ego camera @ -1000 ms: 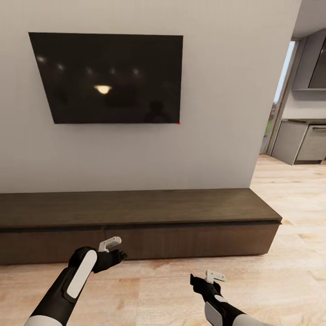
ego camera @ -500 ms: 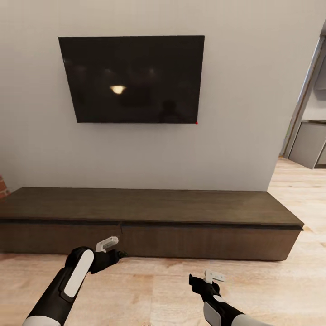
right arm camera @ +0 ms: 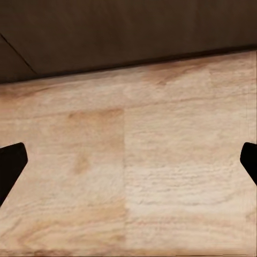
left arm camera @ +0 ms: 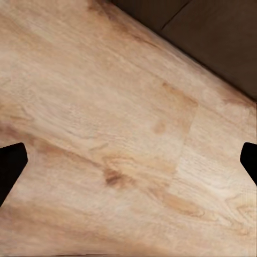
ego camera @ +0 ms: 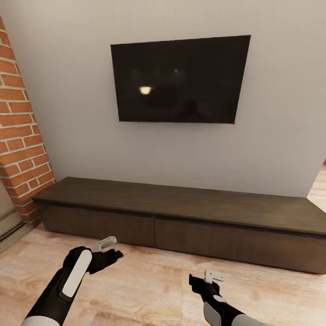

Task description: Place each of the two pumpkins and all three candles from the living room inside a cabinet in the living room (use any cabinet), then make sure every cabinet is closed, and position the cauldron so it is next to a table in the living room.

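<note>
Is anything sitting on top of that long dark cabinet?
No, the cabinet top is bare wood from end to end under the television.

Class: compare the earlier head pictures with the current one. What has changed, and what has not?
The view has swung left: the television and cabinet sit further right in frame, the brick chimney has come in, and the kitchen doorway has gone. Nothing in the room moved. Both grippers, left and right, stay open and empty; drawers stay closed.

The cabinet [ego camera: 181, 222] runs along the wall under the television [ego camera: 180, 79], with the brick chimney [ego camera: 20, 131] at its left end
</note>
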Controlling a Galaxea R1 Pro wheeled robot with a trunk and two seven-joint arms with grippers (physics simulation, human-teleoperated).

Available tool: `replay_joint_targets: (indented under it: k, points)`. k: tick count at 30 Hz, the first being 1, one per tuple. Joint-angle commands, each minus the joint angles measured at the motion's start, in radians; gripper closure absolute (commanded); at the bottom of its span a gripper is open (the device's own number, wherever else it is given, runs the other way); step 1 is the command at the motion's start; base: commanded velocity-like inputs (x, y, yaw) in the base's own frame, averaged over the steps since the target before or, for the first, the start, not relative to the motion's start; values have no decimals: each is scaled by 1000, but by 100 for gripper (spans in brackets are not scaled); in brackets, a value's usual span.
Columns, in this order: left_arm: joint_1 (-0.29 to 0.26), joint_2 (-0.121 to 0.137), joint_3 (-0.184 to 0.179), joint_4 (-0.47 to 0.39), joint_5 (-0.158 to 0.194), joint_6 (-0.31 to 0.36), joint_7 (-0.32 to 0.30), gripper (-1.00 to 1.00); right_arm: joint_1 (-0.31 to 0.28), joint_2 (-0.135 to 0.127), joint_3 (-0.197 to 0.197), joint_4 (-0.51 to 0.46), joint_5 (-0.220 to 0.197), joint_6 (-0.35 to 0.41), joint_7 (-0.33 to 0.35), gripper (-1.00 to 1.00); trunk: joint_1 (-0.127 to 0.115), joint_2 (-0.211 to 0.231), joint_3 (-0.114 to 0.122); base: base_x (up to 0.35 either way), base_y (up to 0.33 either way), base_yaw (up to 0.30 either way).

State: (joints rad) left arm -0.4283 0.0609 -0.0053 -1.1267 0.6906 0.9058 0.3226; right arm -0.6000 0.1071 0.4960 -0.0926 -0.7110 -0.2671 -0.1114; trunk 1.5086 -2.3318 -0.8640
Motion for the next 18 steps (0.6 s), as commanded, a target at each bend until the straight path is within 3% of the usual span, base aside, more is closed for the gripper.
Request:
replay_joint_targets:
  k: [1,18]
  points:
    - [0,0,0,0,10,2,9,-100,-1,0,9,1,-6,-3,-5,-100,0,0,-1,-110,288,275]
    - [0,2,7,1,11,2,9,-100,0,0,10,1,0,-3,-5,-100,0,0,-1,-110,289,275]
